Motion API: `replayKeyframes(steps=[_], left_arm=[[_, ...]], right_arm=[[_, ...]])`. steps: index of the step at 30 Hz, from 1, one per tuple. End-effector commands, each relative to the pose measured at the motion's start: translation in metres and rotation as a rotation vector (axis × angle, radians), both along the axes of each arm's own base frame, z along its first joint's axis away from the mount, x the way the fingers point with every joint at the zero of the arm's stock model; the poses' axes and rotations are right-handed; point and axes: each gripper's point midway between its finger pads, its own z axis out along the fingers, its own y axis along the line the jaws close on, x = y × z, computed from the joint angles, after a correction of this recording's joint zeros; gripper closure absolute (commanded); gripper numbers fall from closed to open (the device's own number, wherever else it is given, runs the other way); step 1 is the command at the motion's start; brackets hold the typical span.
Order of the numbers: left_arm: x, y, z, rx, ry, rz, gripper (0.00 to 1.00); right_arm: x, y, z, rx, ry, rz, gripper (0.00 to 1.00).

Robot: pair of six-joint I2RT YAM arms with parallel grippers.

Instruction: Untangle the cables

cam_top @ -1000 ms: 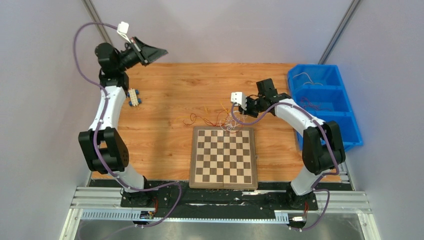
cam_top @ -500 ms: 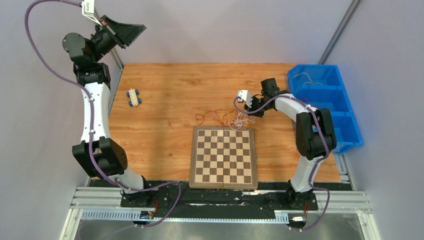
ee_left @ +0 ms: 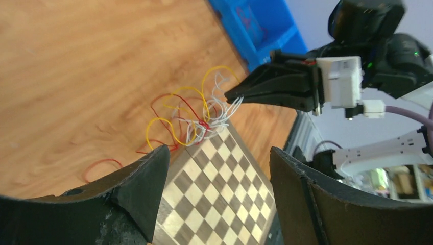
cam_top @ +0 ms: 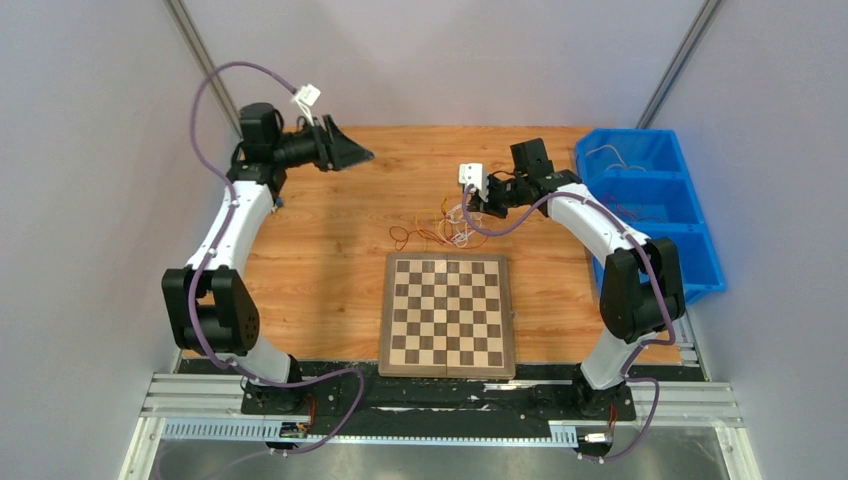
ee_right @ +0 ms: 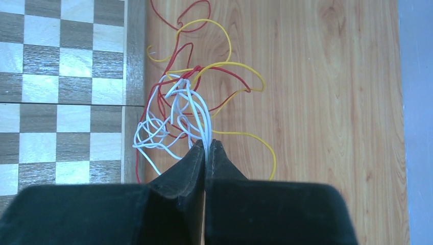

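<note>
Compared with half a second ago, the left arm has come down from its high position over the far left corner of the bench (cam_top: 330, 220). The left pincer (cam_top: 352, 155) now hangs in the air over the far left part, pointing toward the middle. Its jaws stand wide apart, as the left wrist view shows, and the left pincer (ee_left: 219, 153) holds nothing. The right arm has moved a little toward the far edge.

The cables (cam_top: 435, 232) lie in a small tangle of red, yellow and white wires near the middle of the bench. They are on the wood just beyond the far edge of the chessboard (cam_top: 447, 313). In the right wrist view, some white loops of the cables (ee_right: 178, 112) and one red strand reach over the border of the chessboard (ee_right: 61, 92).

The right pincer (cam_top: 472, 207) is at the right side of the tangle. Its jaws are pressed together, and a few white wires are clamped between the tips of the right pincer (ee_right: 207, 148). These white wires rise from the tangle up to the tips. From the left wrist view the right pincer (ee_left: 232, 95) appears above the cables (ee_left: 194, 120), with the white strands going up to it.

A blue bin (cam_top: 703, 260) with three compartments stands along the right edge of the bench.
</note>
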Motion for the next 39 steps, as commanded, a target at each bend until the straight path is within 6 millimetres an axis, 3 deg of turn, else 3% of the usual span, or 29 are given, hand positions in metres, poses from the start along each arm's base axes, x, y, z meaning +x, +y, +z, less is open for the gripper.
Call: replayKeyframes(steps=[1,8,15,24,39], left_arm=[[-0.005,-0.043,-0.022,-0.018,0.048,-0.075,0.2],[-0.008,-0.098,-0.071,-0.039,0.191,-0.153,0.25],[-0.004,-0.125,-0.077,-0.09,0.243,-0.196,0.41],[-0.002,-0.14,-0.086,-0.095,0.265,-0.218,0.58],[-0.01,-0.144,-0.098,-0.082,0.32,-0.236,0.56]], right_arm=[[-0.014,0.013,0.025,0.049,-0.079,0.086,1.0],[-0.022,0.018,0.031,0.06,-0.082,0.103,1.0],[-0.028,0.021,0.027,0.058,-0.071,0.112,1.0],[-0.032,0.023,0.025,0.063,-0.058,0.121,1.0],[-0.027,0.024,0.023,0.058,-0.061,0.119,1.0]])
